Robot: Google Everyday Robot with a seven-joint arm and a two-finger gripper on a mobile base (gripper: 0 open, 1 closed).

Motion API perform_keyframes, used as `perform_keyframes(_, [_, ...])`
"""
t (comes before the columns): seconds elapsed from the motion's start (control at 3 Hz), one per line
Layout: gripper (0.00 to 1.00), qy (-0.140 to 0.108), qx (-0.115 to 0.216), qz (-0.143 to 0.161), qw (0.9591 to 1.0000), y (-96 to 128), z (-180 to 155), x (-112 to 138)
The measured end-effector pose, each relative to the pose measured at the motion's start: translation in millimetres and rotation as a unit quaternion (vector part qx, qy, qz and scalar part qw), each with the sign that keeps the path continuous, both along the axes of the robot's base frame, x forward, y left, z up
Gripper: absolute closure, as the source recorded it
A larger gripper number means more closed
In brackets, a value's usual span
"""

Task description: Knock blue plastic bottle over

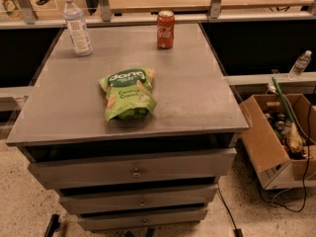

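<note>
Clear plastic with a white cap, the bottle (76,24) stands upright at the far left corner of the grey desk (197,107), well apart from the red can (165,29) and from what looks like a green snack bag (127,94) nearer the front. No claw is in shot, so whether it is apart or together cannot be told. To tip the bottle cleanly, the claw should come in high and push sideways near the cap, clear of the can and snack bag.

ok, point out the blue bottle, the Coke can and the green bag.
blue bottle (77,27), camera view, on its label.
Coke can (165,30), camera view, mid-body.
green bag (127,94), camera view, centre of its front.
gripper: not in view.
</note>
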State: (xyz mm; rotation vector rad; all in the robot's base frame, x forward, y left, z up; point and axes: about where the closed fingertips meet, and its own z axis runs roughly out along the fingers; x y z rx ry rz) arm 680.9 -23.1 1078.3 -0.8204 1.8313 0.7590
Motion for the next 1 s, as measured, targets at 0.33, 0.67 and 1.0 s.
perform_keyframes(0.33, [0.00, 0.014, 0.015, -0.017, 0.9996, 38.6, -12.6, 11.3])
perform_keyframes(0.67, [0.00, 0.023, 0.008, -0.054, 0.9982, 71.3, -25.8, 18.1])
perform_keyframes(1.0, [0.00, 0.038, -0.012, -0.085, 0.9956, 102.0, -47.4, 27.2])
